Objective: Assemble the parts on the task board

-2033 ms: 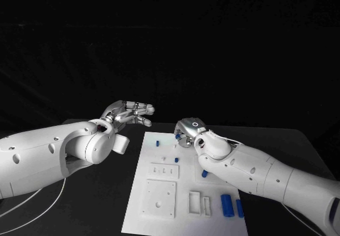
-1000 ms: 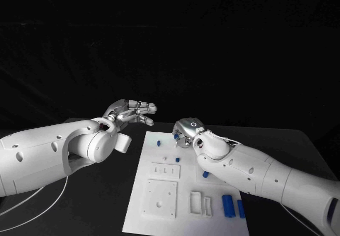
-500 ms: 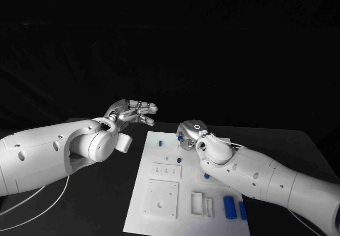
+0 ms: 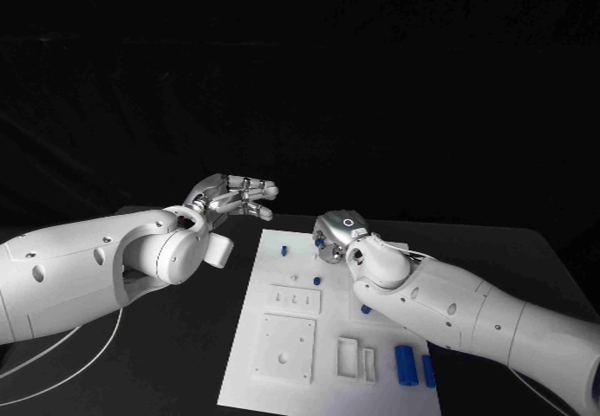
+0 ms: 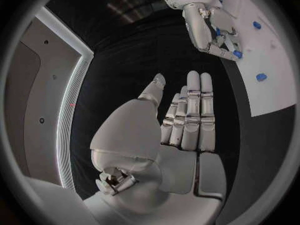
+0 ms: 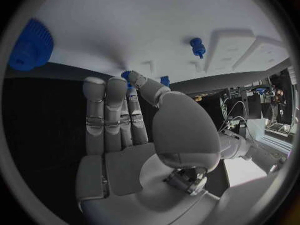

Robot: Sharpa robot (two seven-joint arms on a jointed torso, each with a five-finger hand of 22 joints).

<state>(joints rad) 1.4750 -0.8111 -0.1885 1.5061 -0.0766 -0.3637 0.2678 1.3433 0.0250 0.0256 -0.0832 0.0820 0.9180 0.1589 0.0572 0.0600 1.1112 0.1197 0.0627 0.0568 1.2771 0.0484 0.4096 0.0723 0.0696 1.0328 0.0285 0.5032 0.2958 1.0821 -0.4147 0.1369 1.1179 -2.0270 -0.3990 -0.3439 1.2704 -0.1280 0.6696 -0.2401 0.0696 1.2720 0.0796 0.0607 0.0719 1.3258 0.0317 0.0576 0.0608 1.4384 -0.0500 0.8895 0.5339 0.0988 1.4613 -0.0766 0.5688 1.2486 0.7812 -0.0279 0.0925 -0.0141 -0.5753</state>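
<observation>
Head view: right hand at far end of task board, fingers together, blue part pinched at fingertips, just over board. Left hand spread, empty, off board's far left corner, farther from parts. Loose blue parts near right corner. Black table around board.
</observation>
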